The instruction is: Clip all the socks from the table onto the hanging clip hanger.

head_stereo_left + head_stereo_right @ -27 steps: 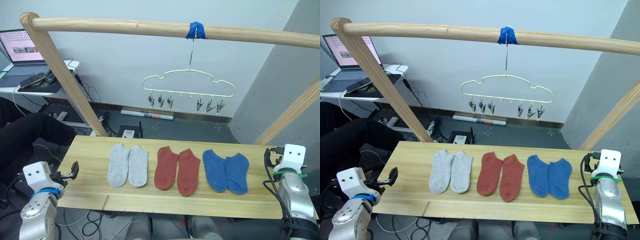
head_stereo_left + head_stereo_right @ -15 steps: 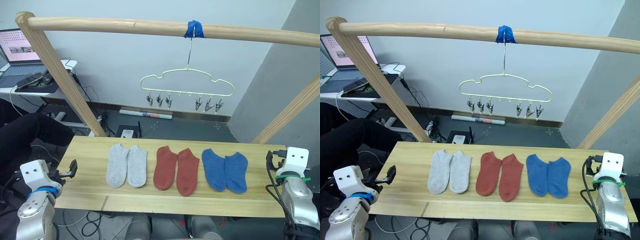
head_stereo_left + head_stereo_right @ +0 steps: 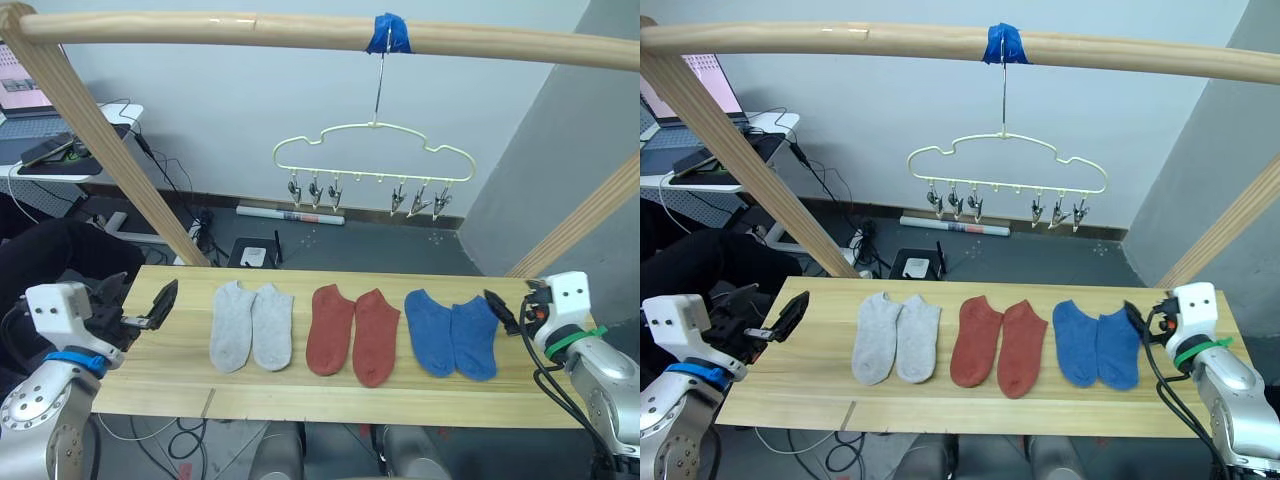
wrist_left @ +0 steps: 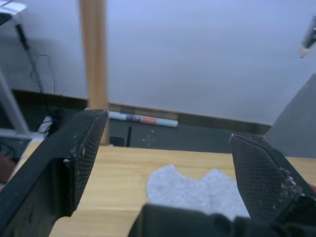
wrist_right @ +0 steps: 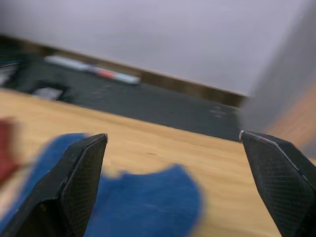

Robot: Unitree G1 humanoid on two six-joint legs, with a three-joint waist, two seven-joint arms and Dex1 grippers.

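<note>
"Since all six socks lie flat on the counter [image 3: 180, 375], nothing's clipped yet?"

"Right. Grey pair [image 3: 251, 325], rust pair [image 3: 352, 333], blue pair [image 3: 451, 336], in a row from the robot's left to its right. The clip hanger [image 3: 373, 165] hangs from the taped pole [image 3: 250, 28] behind them, every clip bare."

"And the arms?"

"Left gripper [image 3: 160, 304] sits near the grey pair, right gripper [image 3: 499, 310] just beside the blue pair; both sets of jaws gape, holding nothing."

"Best approach?"

"I'd pinch one sock by its cuff edge, lift it clear of its partner, then let the other arm squeeze a clip open."
</note>
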